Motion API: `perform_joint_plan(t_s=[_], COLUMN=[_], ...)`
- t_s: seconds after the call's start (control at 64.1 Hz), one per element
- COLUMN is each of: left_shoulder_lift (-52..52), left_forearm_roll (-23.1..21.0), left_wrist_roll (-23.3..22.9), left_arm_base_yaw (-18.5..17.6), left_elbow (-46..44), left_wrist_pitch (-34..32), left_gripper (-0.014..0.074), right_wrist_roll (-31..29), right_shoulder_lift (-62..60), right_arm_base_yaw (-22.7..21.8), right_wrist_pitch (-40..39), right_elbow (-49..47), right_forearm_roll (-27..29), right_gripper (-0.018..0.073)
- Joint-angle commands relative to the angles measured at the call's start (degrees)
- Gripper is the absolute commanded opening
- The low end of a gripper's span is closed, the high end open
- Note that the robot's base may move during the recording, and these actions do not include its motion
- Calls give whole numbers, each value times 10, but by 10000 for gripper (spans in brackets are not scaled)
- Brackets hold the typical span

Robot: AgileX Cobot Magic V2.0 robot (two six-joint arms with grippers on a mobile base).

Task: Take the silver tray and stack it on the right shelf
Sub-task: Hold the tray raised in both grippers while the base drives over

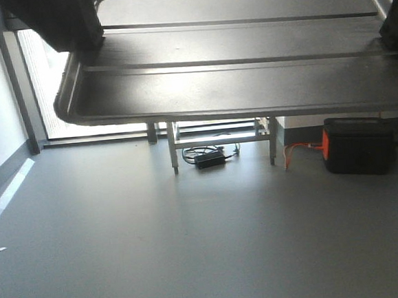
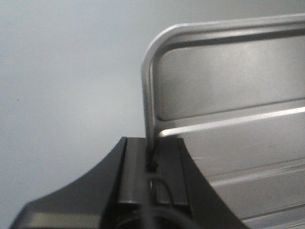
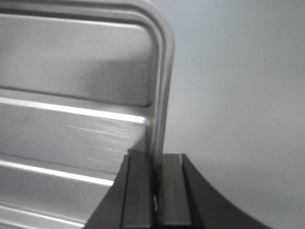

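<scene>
Silver tray point(image 1: 235, 84) held above floor point(image 1: 158, 249); L gripper point(image 2: 151, 161) & R gripper point(image 3: 157, 175) each clamp its rim. Stacking on shelf not done.

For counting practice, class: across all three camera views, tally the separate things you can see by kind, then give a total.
Trays: 1, the silver tray
Grippers: 2, the left gripper and the right gripper, each shut on the tray's rim
Stands: 1, the metal stand
Boxes: 1, the black box
Adapters: 1, the power adapter
Total: 6
</scene>
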Motion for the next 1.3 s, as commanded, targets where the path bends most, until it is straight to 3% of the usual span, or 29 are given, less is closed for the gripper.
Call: perform_joint_plan(t_s=[0.0,1.28], left_shoulder_lift=[-17,-17], left_forearm_roll=[31,19], left_wrist_roll=[9,9], left_arm_base_yaw=[0,0], left_elbow=[-17,-17], left_wrist_pitch=[14,14], left_gripper=[-93,-93], right_wrist_roll=[-9,-9], right_shoulder_lift=[-15,-15], right_arm_base_yaw=[-4,-4], right_wrist_pitch=[-15,-15], right_elbow=[-16,-16], right_forearm_roll=[-38,-38], right_gripper=[56,56])
